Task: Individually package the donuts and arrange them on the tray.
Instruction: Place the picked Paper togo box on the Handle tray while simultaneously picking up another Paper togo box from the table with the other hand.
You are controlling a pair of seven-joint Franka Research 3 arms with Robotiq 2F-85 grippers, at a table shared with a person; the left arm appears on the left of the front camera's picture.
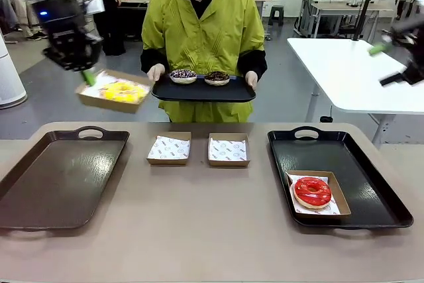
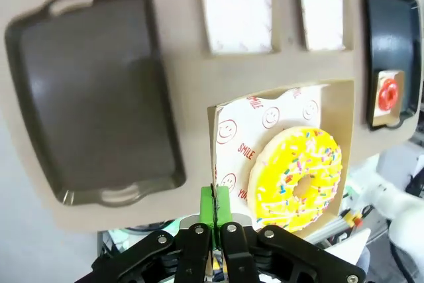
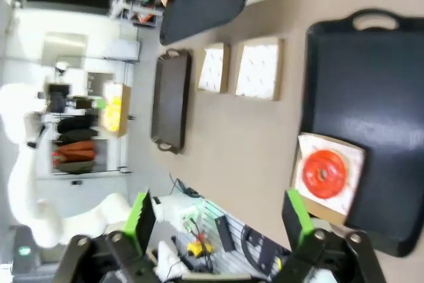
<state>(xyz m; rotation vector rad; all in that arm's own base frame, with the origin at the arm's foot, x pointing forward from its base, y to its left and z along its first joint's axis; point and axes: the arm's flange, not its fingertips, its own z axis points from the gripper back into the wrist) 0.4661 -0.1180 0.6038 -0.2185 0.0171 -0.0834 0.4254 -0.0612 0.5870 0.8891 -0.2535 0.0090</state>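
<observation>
So far only the red donut (image 1: 312, 191) sits boxed, on a tray (image 1: 371, 183) right of the empty boxes (image 1: 169, 148). Left of them, aloft, the left gripper (image 1: 88, 76) pinches the box (image 1: 98, 102) holding the yellow donut (image 1: 123, 91); the right gripper (image 3: 218, 213) gapes empty. Beyond, two donuts (image 1: 183, 75) wait unboxed.

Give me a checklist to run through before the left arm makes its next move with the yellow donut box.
1. left gripper, jaws shut on the edge of the cardboard box: ok.
2. yellow donut lying inside that box: ok.
3. brown tray has room for the box: ok.
4. right gripper open, held off the table: ok.
5. red donut boxed on the black tray: ok.
6. sprinkled donuts boxed: not ok, bare on the person's tray.
</observation>
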